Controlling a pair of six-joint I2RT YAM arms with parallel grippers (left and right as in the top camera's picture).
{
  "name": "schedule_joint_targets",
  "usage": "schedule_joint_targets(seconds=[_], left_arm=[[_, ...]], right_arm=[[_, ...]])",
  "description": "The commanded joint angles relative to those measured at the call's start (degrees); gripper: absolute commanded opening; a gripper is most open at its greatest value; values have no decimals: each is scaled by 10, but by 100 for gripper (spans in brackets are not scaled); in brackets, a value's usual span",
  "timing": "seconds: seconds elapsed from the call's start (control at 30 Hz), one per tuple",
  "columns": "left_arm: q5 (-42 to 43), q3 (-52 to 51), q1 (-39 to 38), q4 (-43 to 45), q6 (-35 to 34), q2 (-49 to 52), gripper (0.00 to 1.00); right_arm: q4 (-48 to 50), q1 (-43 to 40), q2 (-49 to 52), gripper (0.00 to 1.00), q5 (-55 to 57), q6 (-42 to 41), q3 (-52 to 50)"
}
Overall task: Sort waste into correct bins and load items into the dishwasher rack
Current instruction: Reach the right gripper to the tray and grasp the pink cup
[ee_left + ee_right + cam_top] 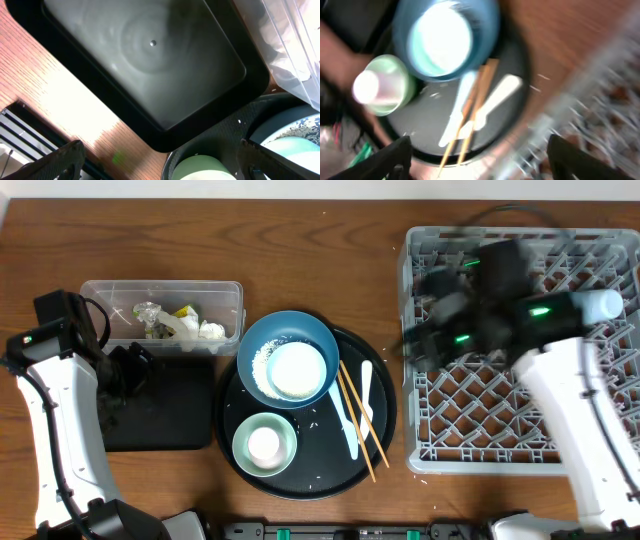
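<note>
Left wrist view: the left gripper (160, 162) hangs spread wide, holding nothing, over the shallow black tray (150, 60), whose glossy floor throws back soft light. Just behind that tray, the clear tub (100, 292) holds crumpled tissue (210, 330) and a yellow-green packet (185, 311). The right gripper (480, 160), fingers likewise apart, is smeared by motion blur over the left edge of the grey rack (480, 410). The round black tray (315, 460) carries the blue bowl (300, 325) with rice grains (258, 365), the pale-green bowl (245, 430), a white spoon (347, 430) and chopsticks (358, 415).
</note>
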State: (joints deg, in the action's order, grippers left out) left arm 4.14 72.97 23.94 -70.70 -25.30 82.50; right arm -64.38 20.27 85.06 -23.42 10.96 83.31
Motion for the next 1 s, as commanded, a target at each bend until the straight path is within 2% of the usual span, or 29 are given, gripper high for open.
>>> schedule_joint_targets(seconds=[0.0,0.17,0.47,0.97], left_arm=[[-1,-4,1,-4,1,1,98],[-1,-4,1,-4,1,1,98],[-1,-4,1,-4,2,1,98],[-1,-4,1,-4,1,1,98]], right_arm=[[14,92,19,84,12,20,2],[53,215,68,85,24,16,2],[135,338,161,85,28,-3,2],[201,395,238,87,53,-26,1]])
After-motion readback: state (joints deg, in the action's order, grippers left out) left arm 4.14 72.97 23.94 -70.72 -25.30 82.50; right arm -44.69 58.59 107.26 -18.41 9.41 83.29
